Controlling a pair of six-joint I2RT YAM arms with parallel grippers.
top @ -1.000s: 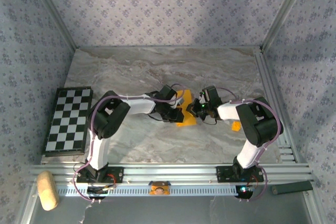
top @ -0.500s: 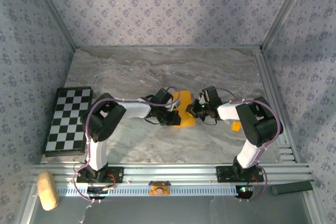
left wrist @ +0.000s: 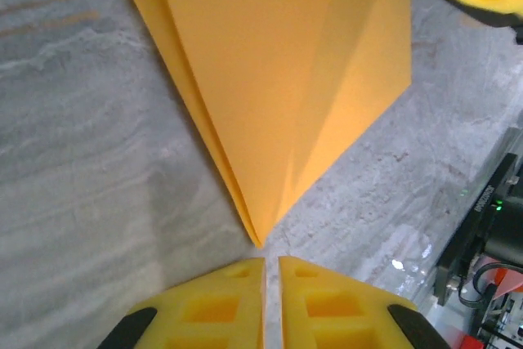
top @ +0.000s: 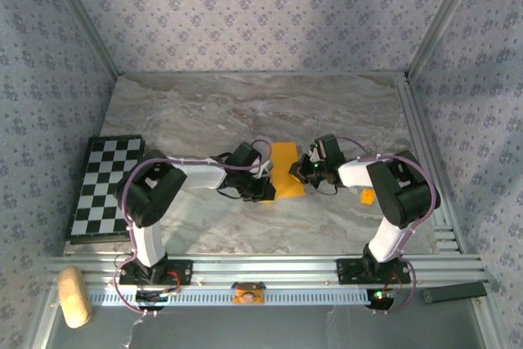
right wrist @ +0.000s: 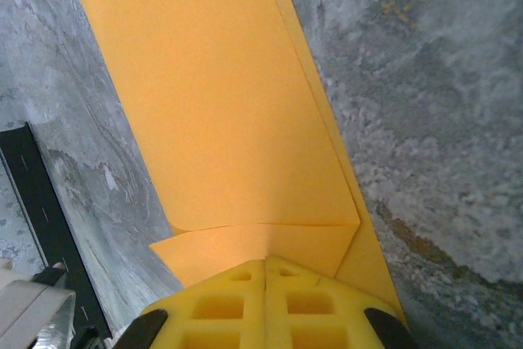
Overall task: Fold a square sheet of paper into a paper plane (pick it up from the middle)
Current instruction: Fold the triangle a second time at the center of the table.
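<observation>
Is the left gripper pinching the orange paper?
No. The folded orange paper ends in a point just ahead of the left gripper, whose nearly shut fingertips have nothing between them.

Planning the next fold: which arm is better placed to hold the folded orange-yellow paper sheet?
Probably the right. The right gripper is shut over the edge of the folded orange-yellow paper sheet; the left gripper sits just off its pointed tip, touching nothing.

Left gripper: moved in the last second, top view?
Yes. The left gripper has slid left off the orange paper, toward the chequered board and slightly nearer the arm bases.
</observation>
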